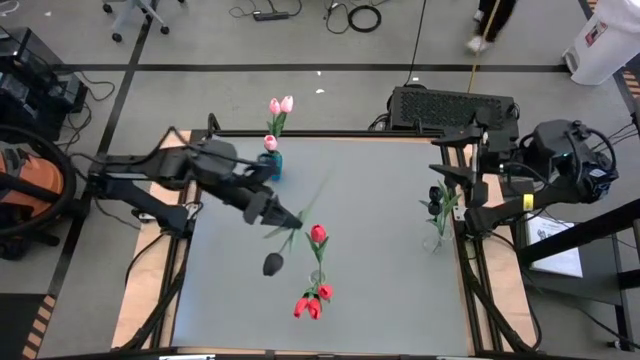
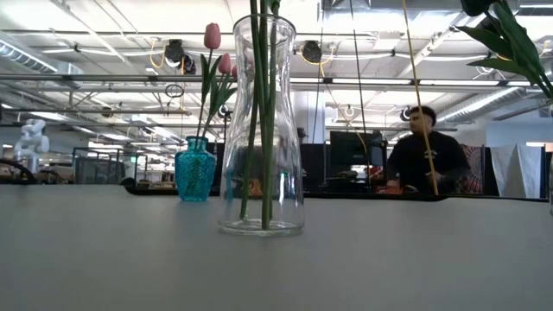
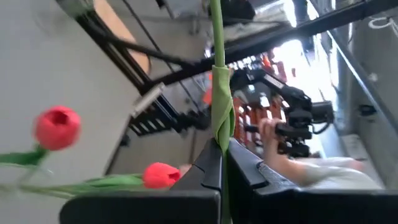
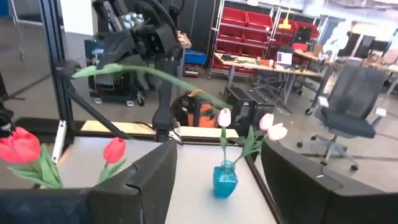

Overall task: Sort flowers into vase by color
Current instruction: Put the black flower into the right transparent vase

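Three vases on the table (image 1: pixel 390 200): teal vase (image 1: pixel 272 163) at the far left holds pink tulips (image 1: pixel 281 105), clear vase (image 1: pixel 318 275) at centre holds red tulips (image 1: pixel 311 303), a third clear vase (image 1: pixel 436 240) at the right holds dark ones. Left gripper (image 1: pixel 287 219) is over the table's middle, jaws clamped on a black tulip (image 1: pixel 273 264)'s stem. Right gripper (image 1: pixel 478 215) waits at the right edge, jaws apart.

A small vase (image 1: pixel 272 163) with tulips (image 1: pixel 280 105) stands at the table's (image 1: pixel 380 190) far edge, left of centre. A glass carafe (image 1: pixel 317 278) with tulips (image 1: pixel 312 303) stands near the near edge, centre. A third vase (image 1: pixel 437 238) with flowers (image 1: pixel 440 200) stands at the right edge. The left gripper (image 1: pixel 290 220) holds a stem (image 1: pixel 283 240) over the centre-left, behind the carafe.
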You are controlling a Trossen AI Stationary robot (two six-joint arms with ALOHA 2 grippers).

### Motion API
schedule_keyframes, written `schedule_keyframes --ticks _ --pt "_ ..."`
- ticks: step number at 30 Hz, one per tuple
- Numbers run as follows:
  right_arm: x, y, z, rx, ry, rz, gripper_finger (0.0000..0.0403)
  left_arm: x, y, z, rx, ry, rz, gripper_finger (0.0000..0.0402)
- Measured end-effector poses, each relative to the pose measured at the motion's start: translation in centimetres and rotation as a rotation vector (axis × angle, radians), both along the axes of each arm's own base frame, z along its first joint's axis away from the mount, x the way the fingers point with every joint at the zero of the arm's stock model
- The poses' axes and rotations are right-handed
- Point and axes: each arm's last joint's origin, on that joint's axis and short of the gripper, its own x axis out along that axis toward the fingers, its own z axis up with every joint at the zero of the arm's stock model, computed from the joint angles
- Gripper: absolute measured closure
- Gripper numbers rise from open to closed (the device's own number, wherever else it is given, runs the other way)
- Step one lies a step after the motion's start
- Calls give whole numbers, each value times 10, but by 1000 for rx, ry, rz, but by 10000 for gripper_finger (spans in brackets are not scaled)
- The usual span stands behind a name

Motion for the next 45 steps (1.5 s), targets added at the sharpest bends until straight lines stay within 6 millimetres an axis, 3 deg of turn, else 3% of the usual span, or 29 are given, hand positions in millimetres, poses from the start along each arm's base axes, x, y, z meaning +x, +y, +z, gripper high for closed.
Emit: schedule_keyframes --ticks 8,14,30,45 --pt "-1 0 0 -100 14 4 177 45 8 -12 -170 -27 -155 396" --pt "3 0 -1 -211 41 14 177 66 23 -13 -266 -76 -165 395" --pt "54 9 -13 -405 174 49 177 88 75 -32 -346 -21 1 393" --pt "100 17 -27 -455 235 66 177 105 84 -39 -521 -6 33 393"
